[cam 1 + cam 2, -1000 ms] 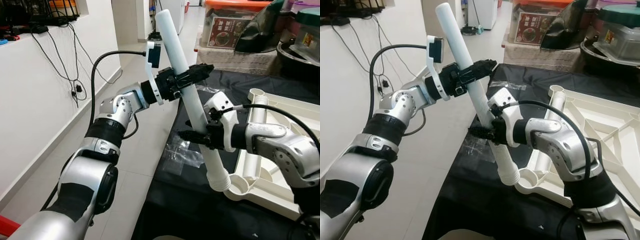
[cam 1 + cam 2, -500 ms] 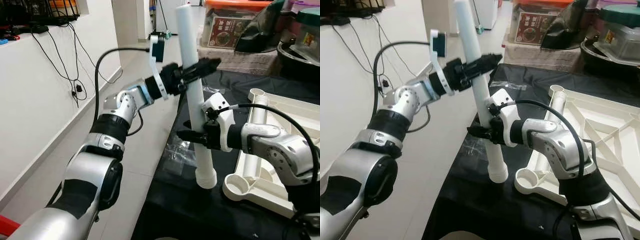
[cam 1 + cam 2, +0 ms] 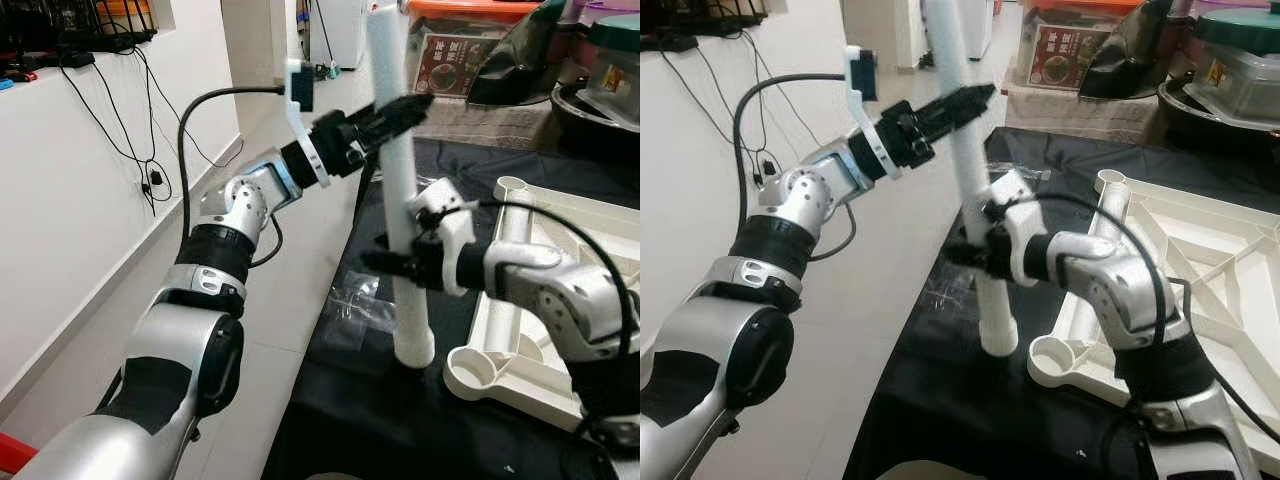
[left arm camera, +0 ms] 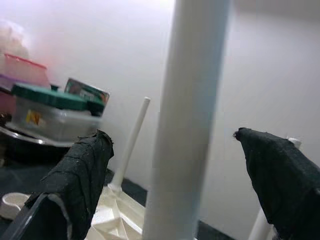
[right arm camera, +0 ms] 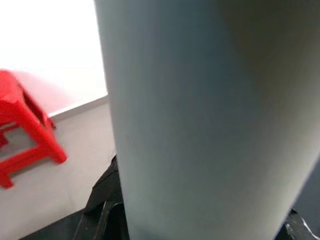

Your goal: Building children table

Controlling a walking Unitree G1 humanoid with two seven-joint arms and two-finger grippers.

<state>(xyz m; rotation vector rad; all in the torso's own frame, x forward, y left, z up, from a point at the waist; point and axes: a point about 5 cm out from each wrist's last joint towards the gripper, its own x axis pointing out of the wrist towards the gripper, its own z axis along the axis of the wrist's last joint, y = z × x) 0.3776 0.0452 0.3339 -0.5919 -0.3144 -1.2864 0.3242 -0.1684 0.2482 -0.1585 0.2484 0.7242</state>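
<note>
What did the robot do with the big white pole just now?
The pole swung from leaning to upright; its foot moved away from the tabletop's corner socket and now rests on the black cloth beside it. The left gripper opened; the right gripper still clamps the pole. The tabletop hasn't moved.

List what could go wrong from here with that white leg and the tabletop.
1. The left gripper is open around the white leg, so the right gripper alone seems to hold it; the tall leg may tip.
2. The leg's lower end stands on the black cloth beside the corner socket, not in it; pushing down now would likely miss.
3. A swing could knock the upturned tabletop.
</note>
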